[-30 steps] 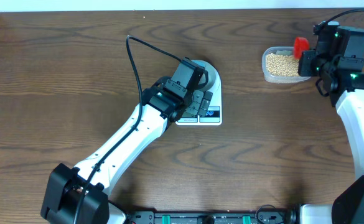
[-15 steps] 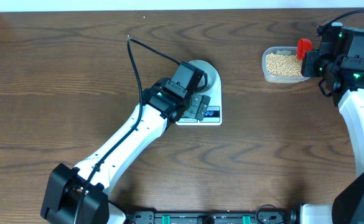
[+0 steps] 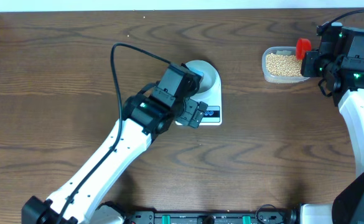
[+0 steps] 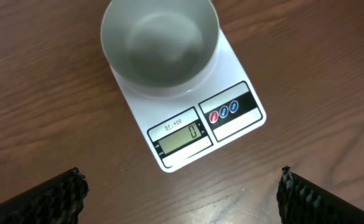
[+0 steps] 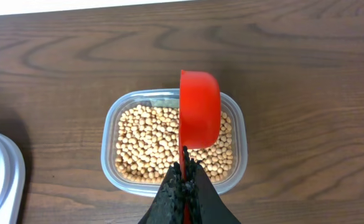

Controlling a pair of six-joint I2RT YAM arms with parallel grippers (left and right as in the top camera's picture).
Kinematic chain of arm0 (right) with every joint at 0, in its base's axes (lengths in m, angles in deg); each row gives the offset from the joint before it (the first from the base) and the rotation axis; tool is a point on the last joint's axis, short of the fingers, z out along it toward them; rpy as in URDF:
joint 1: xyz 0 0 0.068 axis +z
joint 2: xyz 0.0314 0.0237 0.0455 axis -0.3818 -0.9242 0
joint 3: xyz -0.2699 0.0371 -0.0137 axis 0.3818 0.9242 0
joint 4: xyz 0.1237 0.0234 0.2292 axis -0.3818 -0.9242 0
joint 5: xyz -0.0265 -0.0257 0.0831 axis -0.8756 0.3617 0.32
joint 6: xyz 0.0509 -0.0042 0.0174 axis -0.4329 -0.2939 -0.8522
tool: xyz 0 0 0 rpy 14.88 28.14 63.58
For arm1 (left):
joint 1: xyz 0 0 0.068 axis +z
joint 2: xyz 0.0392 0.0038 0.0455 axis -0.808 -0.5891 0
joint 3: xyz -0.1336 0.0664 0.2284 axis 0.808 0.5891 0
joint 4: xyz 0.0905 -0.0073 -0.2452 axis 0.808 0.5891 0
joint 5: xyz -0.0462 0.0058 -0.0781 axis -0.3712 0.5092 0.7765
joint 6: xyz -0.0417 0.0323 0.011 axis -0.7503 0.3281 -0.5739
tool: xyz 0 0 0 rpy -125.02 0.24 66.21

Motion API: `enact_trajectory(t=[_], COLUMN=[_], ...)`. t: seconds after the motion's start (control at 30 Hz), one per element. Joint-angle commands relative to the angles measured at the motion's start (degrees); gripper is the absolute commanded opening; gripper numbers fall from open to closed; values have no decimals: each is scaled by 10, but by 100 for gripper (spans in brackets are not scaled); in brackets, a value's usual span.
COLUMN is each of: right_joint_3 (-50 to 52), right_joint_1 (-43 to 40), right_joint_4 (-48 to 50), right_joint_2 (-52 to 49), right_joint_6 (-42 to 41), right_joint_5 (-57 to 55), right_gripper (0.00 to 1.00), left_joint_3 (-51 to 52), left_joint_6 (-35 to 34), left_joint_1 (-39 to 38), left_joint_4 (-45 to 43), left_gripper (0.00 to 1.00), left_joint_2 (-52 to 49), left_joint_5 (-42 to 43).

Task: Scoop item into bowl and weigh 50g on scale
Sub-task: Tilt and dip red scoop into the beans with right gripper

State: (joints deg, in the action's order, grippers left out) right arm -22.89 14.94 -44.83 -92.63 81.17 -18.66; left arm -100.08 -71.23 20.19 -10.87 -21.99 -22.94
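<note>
The pale bowl [image 4: 160, 46] stands empty on the white scale [image 4: 231, 134], whose display reads 0; both also show in the overhead view, the bowl [image 3: 208, 73] and the scale [image 3: 213, 115]. My left gripper [image 4: 180, 193] is open and empty, above the table just in front of the scale. My right gripper [image 5: 183, 186] is shut on the handle of a red scoop [image 5: 199, 115], held over the clear tub [image 5: 110, 134] of tan beans [image 5: 144, 140]. The tub [image 3: 281, 77] sits at the far right in the overhead view, with the scoop [image 3: 302, 46] at its right edge.
The left arm [image 3: 116, 152] lies diagonally across the table's middle toward the scale. A black cable [image 3: 122, 53] loops above it. The table's far edge runs just behind the tub.
My left gripper has drawn back from the scale toward the near left and lifted, uncovering the bowl. The right gripper and scoop have shifted slightly right, then held still.
</note>
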Motion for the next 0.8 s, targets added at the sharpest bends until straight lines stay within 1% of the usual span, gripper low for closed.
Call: enact_trajectory(t=[0.0, 0.07, 0.17, 0.3, 0.77], right_joint_3=[-6, -6, -6, -6, -6], right_joint_1=[-4, -4, -4, -4, -5], right_joint_4=[-1, -1, -1, -4, -9], right_joint_2=[-6, -6, -6, -6, -14], right_joint_6=[7, 7, 7, 7, 7], right_joint_5=[9, 9, 13, 21, 21], right_gripper=[1, 1, 1, 1, 1], left_joint_3=[26, 32, 37, 42, 42], left_joint_6=[13, 14, 26, 44, 44], left_joint_1=[17, 37, 61, 73, 73], left_joint_4=[0, -5, -3, -1, -2], left_gripper=[100, 100, 100, 100, 99], left_joint_2=[14, 17, 17, 17, 6], left_joint_5=[42, 73, 97, 97, 95])
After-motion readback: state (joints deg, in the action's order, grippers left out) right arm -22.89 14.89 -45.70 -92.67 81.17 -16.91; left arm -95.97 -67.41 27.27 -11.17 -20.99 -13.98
